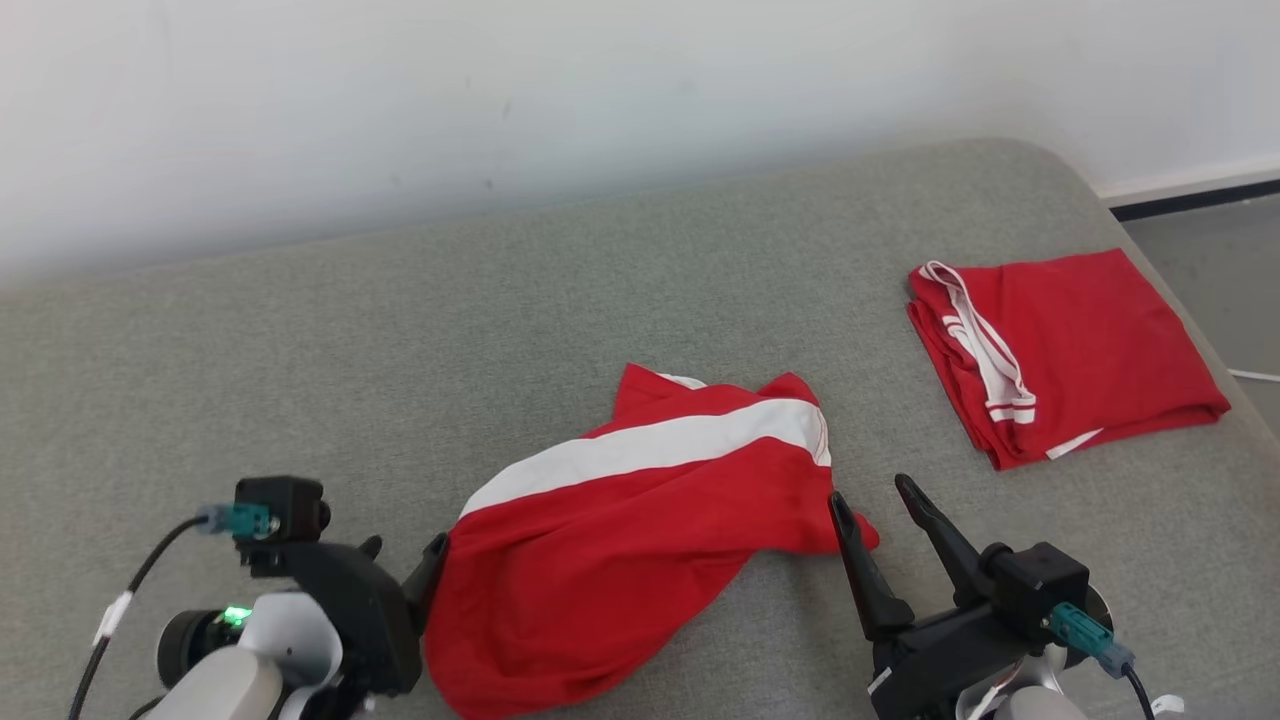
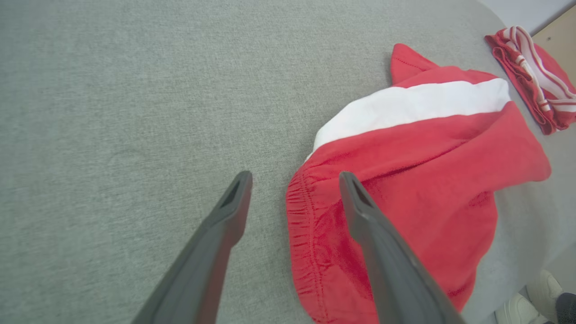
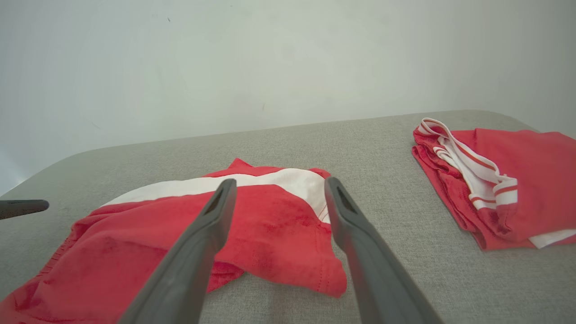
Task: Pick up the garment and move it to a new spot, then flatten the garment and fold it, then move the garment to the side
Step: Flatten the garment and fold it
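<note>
Red white-striped fabric garment (image 1: 640, 540) sits crumpled lower centre; your left gripper (image 2: 295, 176), right gripper (image 3: 280, 181) gape empty; flattening, folding remain.

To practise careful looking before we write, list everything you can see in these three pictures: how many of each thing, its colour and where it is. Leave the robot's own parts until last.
crumpled garment: one, red with a white stripe, middle of the cushion
folded garment: one, red with white trim, right side of the cushion, apart from the crumpled one
cushion: one, grey, under both garments
wall: one, white, behind the cushion
floor: one strip, grey, beyond the cushion's right corner
shoe: at least one, pale, on a person's foot, low beside the cushion
left claw: one, dark, open, at the crumpled garment's gathered left edge
right claw: one, dark, open, at the crumpled garment's right end
</note>
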{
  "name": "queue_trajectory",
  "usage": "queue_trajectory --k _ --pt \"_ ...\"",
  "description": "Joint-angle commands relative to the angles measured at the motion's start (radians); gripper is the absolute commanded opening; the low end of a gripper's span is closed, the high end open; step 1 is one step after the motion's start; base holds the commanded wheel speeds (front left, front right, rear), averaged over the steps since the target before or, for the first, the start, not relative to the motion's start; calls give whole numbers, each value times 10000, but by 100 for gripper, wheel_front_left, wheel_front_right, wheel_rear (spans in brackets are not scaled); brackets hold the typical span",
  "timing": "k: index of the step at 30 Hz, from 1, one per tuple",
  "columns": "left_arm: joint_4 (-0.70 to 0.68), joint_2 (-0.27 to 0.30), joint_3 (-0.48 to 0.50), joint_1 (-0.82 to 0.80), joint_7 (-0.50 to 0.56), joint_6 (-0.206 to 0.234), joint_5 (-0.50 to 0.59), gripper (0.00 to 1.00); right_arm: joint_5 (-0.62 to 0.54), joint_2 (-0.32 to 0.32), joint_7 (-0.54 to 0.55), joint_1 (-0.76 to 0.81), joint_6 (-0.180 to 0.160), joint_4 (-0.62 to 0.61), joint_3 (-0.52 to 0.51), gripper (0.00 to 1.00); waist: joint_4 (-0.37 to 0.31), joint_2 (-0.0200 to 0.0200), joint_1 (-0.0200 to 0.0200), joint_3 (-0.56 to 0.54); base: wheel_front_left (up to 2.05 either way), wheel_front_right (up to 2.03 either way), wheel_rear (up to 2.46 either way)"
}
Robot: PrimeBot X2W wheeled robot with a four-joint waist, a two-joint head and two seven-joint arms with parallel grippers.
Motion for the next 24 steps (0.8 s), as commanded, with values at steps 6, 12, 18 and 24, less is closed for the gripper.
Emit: queue_trajectory --k 6,12,18,24 --pt "1316 -616 96 -1119 443 125 -252 100 61 -105 3 -327 -27 -44 90 100 -522 0 0 452 0 0 0" --pt "2314 -776 -319 -1763 1127 97 -107 100 116 -128 1 -408 -27 -72 7 100 -970 0 0 753 0 0 0" --pt "2860 -781 -723 -1899 1645 -25 49 11 64 3 1 -432 -27 -107 -121 100 -1166 0 0 909 0 0 0" --pt "2932 -678 -652 -2337 540 179 691 0 12 72 0 -471 -29 -90 -140 100 -1156 0 0 872 0 0 0"
